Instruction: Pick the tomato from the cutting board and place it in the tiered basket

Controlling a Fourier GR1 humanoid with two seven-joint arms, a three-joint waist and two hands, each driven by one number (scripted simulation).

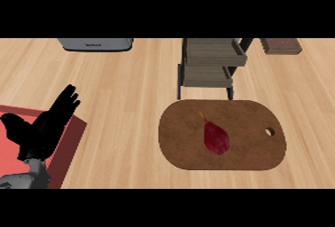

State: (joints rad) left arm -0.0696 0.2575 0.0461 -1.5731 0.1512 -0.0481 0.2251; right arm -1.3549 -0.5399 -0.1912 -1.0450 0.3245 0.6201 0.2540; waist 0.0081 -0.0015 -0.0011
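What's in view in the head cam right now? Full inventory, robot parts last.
counter: 1, light wood, fills the view
cutting board: 1, brown, rounded with a hole near its right edge, right of centre
tomato: 1, dark red, elongated, lying on the cutting board left of its middle
tiered basket: 1, grey-brown trays in a dark frame, just behind the cutting board
appliance: 1, grey, top left, cut by the view's edge
block: 1, dark brown, top right, cut by the view's edge
tray: 1, red, lower left, partly behind the hand
left hand: 1, black, open, fingers up, resting at lower left
left forearm: 1, grey, bottom left corner
right hand: not in view
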